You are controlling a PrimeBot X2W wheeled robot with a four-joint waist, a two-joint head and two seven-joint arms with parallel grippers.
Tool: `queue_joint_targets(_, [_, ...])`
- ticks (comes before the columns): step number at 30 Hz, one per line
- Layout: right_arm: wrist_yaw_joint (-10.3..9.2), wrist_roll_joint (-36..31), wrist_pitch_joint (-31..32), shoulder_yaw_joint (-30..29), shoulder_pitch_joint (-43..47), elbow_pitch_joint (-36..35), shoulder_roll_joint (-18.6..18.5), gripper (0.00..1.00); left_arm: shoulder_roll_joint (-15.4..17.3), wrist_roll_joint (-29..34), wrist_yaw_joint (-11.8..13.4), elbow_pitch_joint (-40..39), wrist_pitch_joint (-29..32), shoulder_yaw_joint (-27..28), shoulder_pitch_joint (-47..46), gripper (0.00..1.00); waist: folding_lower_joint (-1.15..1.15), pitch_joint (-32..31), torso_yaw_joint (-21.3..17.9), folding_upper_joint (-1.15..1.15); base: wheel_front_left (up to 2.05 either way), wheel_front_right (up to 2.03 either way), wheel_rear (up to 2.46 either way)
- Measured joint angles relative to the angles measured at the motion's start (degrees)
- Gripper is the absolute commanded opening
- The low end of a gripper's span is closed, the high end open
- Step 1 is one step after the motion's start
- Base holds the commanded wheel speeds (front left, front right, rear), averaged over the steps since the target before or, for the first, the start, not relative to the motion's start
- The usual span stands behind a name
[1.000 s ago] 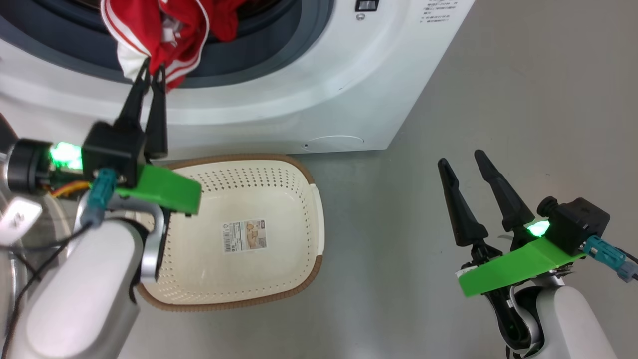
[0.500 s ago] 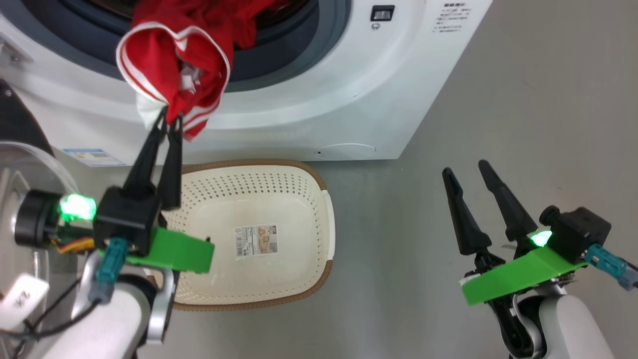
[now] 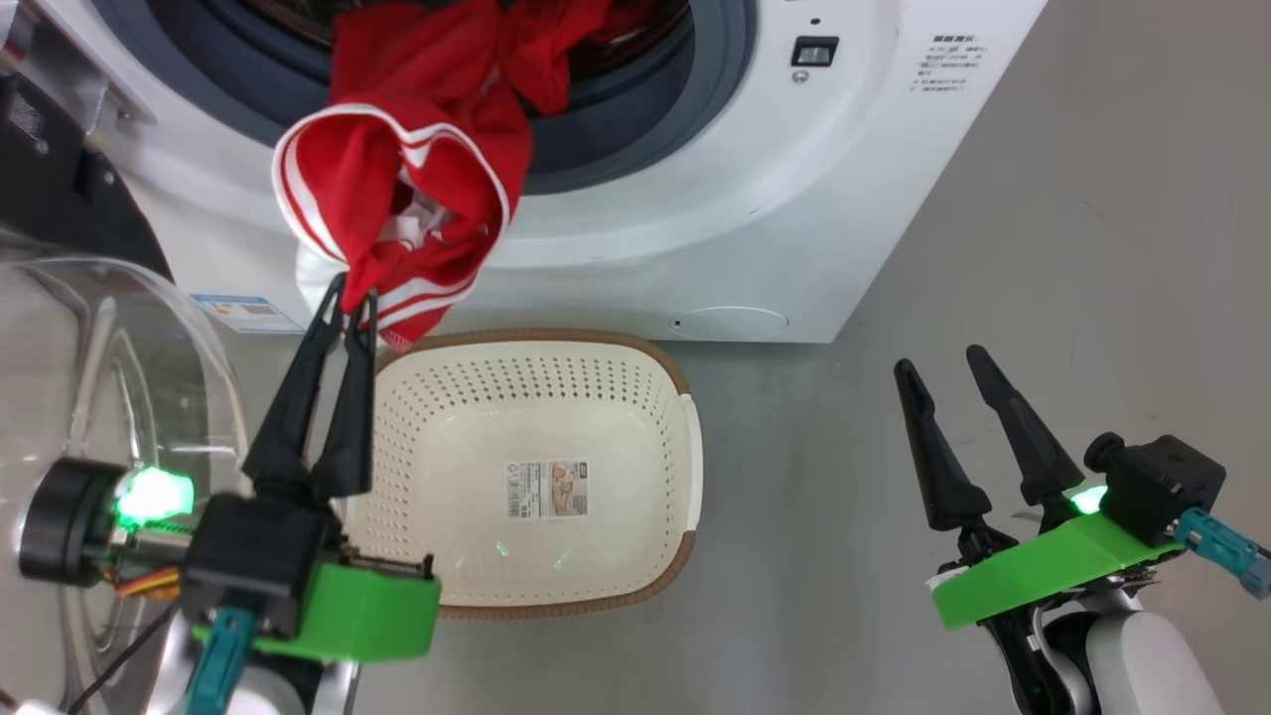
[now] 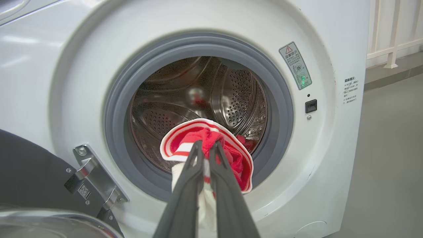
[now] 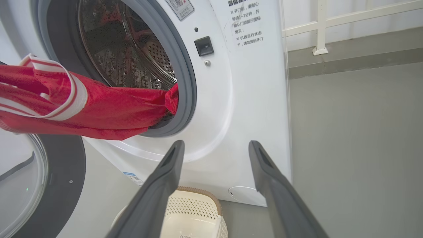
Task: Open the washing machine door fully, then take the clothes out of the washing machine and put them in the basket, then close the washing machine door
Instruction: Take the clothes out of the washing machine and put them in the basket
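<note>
Head view, clothes (image 3: 397,189): bright red fabric with white stripes and white trim. A bunched loop hangs out of the drum opening and down the front of the washing machine (image 3: 755,199). Its lowest fold lines up with the far-left corner of the basket (image 3: 536,339).
Head view, left gripper (image 3: 353,294): fingers pressed together, pinching the lower edge of the clothes.
Head view, right gripper (image 3: 939,361): fingers spread apart and holding nothing, over the grey floor (image 3: 1092,248), well right of the basket.
Head view, basket: cream and perforated with a brown rim, on the floor just in front of the machine. A paper label (image 3: 547,488) lies on its bottom.
Head view, washing machine door (image 3: 109,377): swung open at the left, its clear glass bowl beside the left arm.
Left wrist view, clothes: the white-edged red loop sits before the lower part of the opening, and a white piece hangs down behind the closed fingers.
Left wrist view, adds: the perforated steel drum (image 4: 231,96), the grey rubber ring (image 4: 281,109), the door hinge bracket (image 4: 89,172) at lower left, and a warning sticker (image 4: 295,65) at upper right.
Right wrist view, clothes: seen from the side, the red fabric stretches from the ring's lower edge out to the left, well above the basket.
Right wrist view, adds: the door's glossy black rim at lower left, and a white railing (image 5: 319,29) on the far right beyond the machine.
</note>
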Motion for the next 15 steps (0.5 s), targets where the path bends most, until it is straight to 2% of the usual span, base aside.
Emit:
queue_joint_targets(7, [0.0,0.0,0.49,-0.07,0.34,-0.29,0.0,1.0,2.0,3.94,1.56,-7.53,1.41,0.09,0.73,0.0,0.0,-0.9,0.47,0.0,0.0,0.0,0.0])
queue_joint_targets(15, [0.0,0.0,0.51,-0.12,0.97,-0.47,0.01,1.0,2.71,7.09,1.83,-12.79,4.52,-0.63,0.59,0.0,0.0,-1.63,0.29,0.0,0.0,0.0,0.0])
